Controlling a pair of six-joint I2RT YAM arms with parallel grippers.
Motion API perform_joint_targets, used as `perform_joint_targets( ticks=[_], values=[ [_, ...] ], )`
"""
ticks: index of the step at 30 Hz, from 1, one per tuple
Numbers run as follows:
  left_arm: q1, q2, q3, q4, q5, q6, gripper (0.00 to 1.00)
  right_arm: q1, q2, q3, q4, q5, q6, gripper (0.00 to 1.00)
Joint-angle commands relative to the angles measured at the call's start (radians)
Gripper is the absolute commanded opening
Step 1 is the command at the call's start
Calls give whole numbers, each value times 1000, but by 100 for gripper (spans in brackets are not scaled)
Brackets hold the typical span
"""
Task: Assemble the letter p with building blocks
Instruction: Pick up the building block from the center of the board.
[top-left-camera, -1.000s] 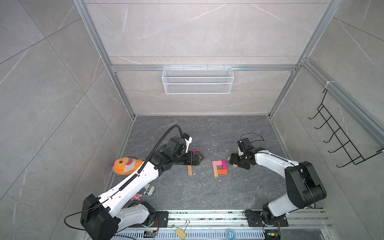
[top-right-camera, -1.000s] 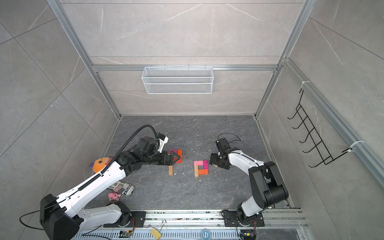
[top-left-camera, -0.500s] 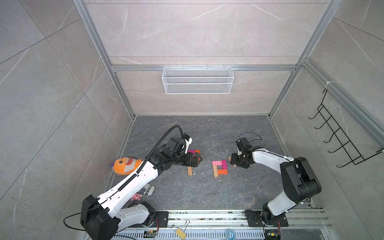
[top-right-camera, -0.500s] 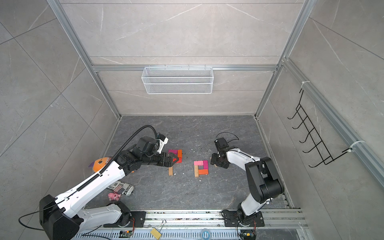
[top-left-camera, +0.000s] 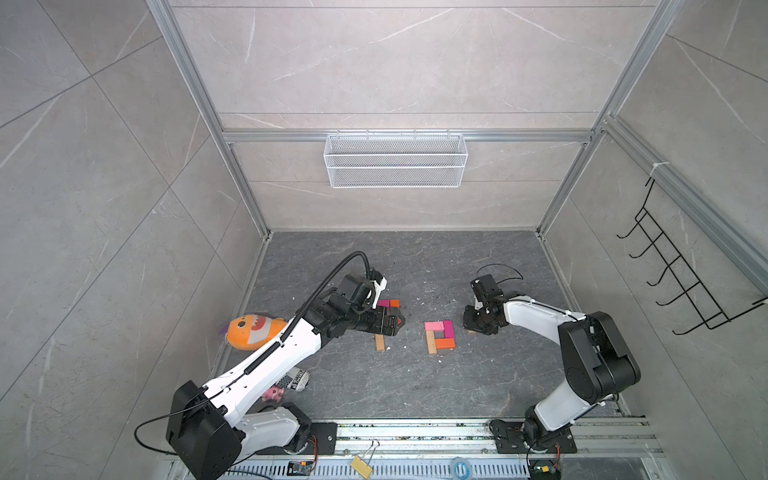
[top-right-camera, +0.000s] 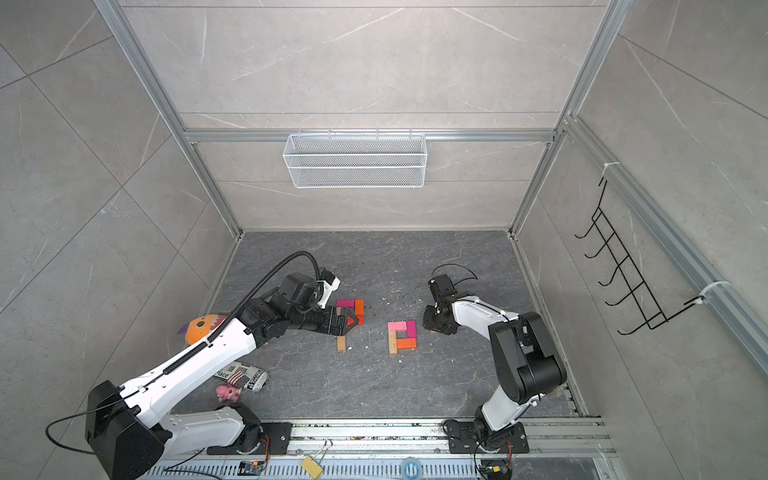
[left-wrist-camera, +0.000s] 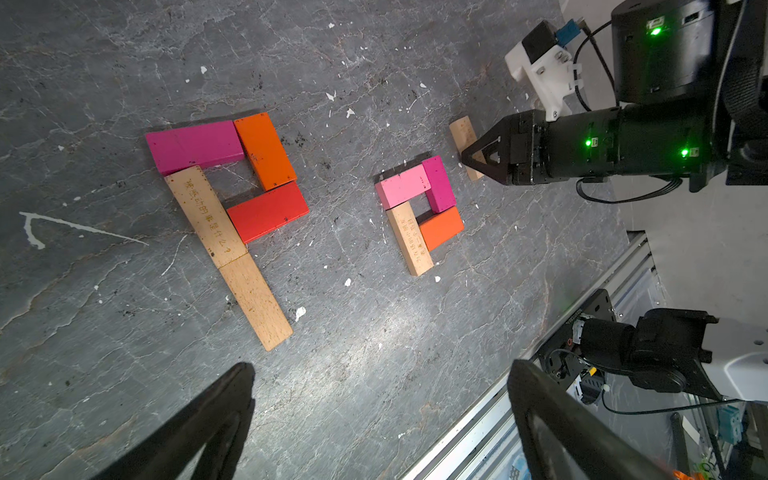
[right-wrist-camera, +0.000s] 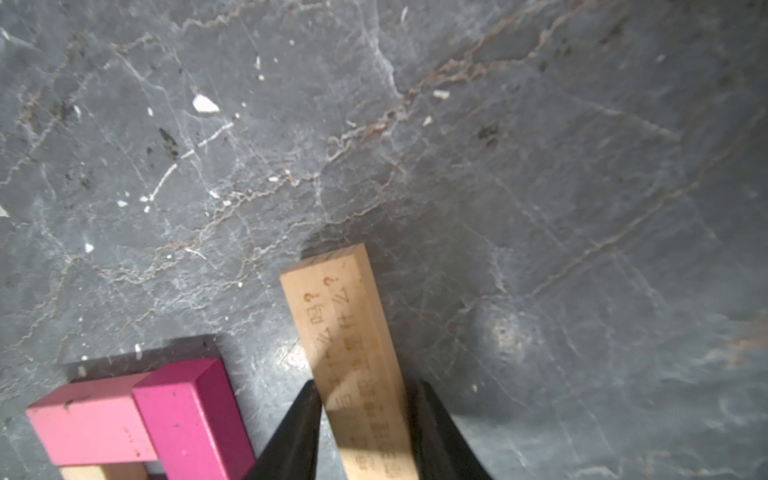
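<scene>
One tan block (right-wrist-camera: 345, 316) clamped in right gripper (right-wrist-camera: 365, 388) | left gripper (left-wrist-camera: 380, 370) wide apart, holding nothing

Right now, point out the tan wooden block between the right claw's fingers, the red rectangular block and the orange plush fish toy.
tan wooden block (right-wrist-camera: 349, 332): right wrist view, printed top face.
red rectangular block (left-wrist-camera: 268, 212): left wrist view, top face middle.
orange plush fish toy (top-left-camera: 246, 337): a top view, orange body.

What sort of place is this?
Probably a robot test cell: tiled walls framed in aluminium rails, a left arm and right arm bolted to a floor track, building blocks laid between them.
</scene>
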Motion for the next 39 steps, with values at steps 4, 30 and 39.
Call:
perform_joint_targets(
  ticks=[4,30,39],
  values=[
    [7,10,47,-4,51,22,97,1,-34,-46,-9,-15,15,46],
    [10,17,45,-5,80,10,97,86,-18,-2,-86,136,54,25],
    [10,22,43,-13,81,5,96,180,-279,-8,-220,89,60,23]
  ],
)
